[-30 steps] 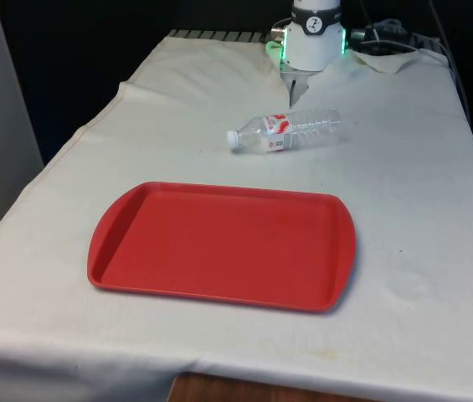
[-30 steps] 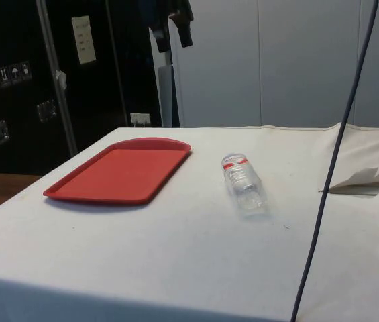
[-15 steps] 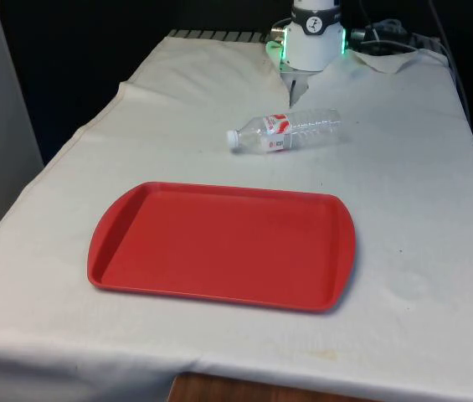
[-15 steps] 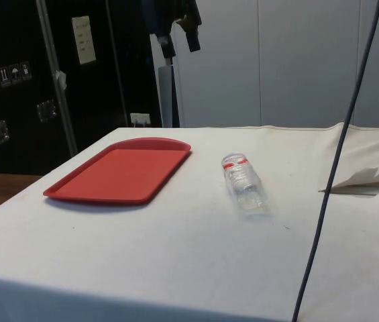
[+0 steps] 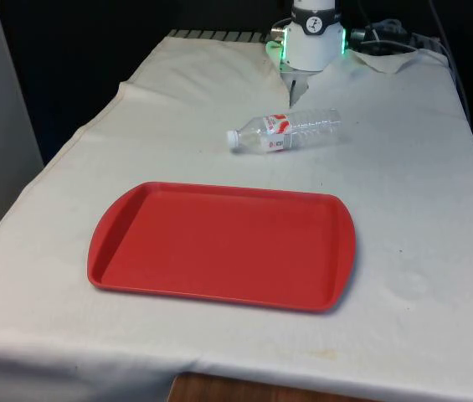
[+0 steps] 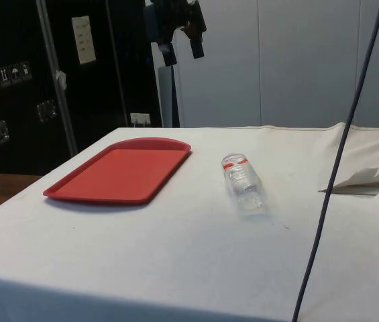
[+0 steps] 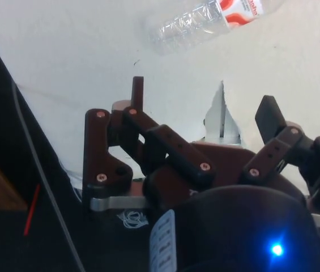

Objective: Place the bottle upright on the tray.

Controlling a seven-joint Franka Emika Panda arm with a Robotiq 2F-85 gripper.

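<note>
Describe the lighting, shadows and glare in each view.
Front view: even, soft light on the cloth; the tray casts a thin shadow. Side view: the bottle casts a faint shadow; the tool is a dark shape against the pale wall. Wrist view: the cloth looks bright, the tool dark.

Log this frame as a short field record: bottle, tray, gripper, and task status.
bottle: clear plastic bottle with a red-and-white label, lying on its side on the white cloth, cap toward the front view's left
tray: red tray, nothing on it, nearer the front camera than the bottle and apart from it
gripper: gripper high above the table, fingers spread open, holding nothing
contact: none between gripper and bottle
task status: bottle not yet grasped, not on the tray
</note>
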